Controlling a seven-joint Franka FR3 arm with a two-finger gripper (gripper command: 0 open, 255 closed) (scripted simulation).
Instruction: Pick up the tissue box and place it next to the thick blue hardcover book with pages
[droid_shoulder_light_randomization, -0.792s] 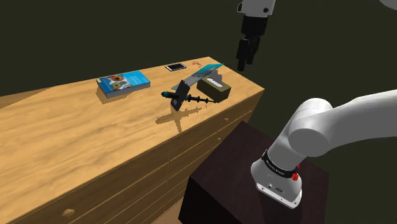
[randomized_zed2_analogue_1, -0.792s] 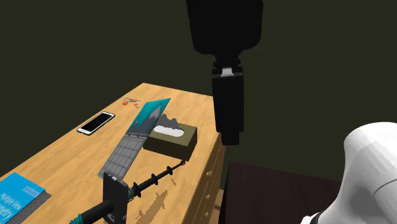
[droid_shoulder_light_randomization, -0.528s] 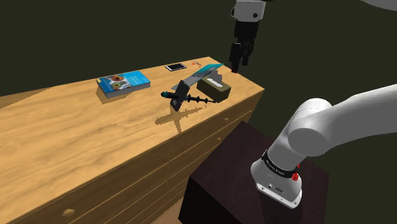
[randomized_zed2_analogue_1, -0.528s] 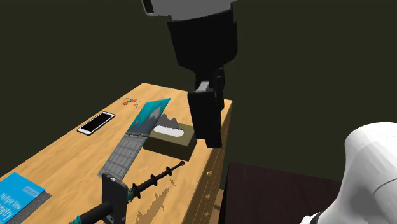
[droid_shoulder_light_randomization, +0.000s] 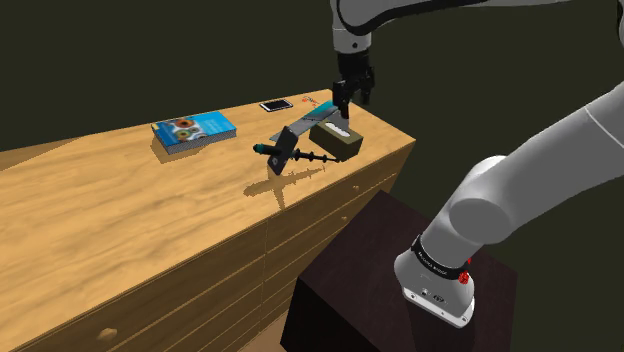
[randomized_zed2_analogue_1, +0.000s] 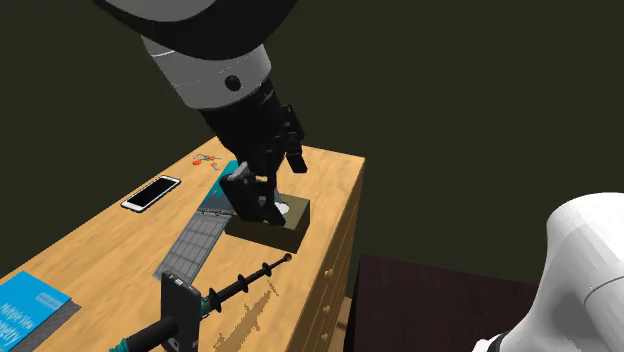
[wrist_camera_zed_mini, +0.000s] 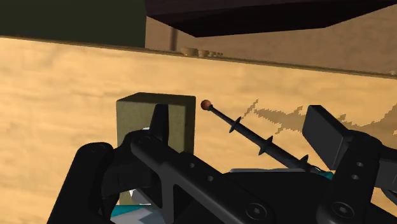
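The tissue box (droid_shoulder_light_randomization: 338, 141) is olive-brown with white tissue at its top slot and stands near the right end of the wooden dresser top (droid_shoulder_light_randomization: 120, 220). My black gripper (droid_shoulder_light_randomization: 352, 105) hangs tilted just above it, fingers apart and holding nothing. In the second exterior view the gripper (randomized_zed2_analogue_1: 272, 182) partly covers the tissue box (randomized_zed2_analogue_1: 285, 230). In the wrist view the gripper (wrist_camera_zed_mini: 238, 116) is open, with the tissue box (wrist_camera_zed_mini: 172, 114) beyond one finger. The blue book (droid_shoulder_light_randomization: 195, 128) lies flat farther along the top, also the blue book (randomized_zed2_analogue_1: 25, 305) at the second exterior view's lower left.
A thin grey-and-blue panel (randomized_zed2_analogue_1: 212, 218) leans against the box. A dark spiked tool with a teal handle (droid_shoulder_light_randomization: 290, 153) lies beside it on a small black stand. A phone (droid_shoulder_light_randomization: 276, 104) and small orange items (droid_shoulder_light_randomization: 308, 99) sit near the far edge. The dark stand (droid_shoulder_light_randomization: 350, 290) is below.
The gripper has swung in from beyond the dresser's end towards the shoulder view's left, come down, and turned to hang just above the tissue box. The objects have not moved.
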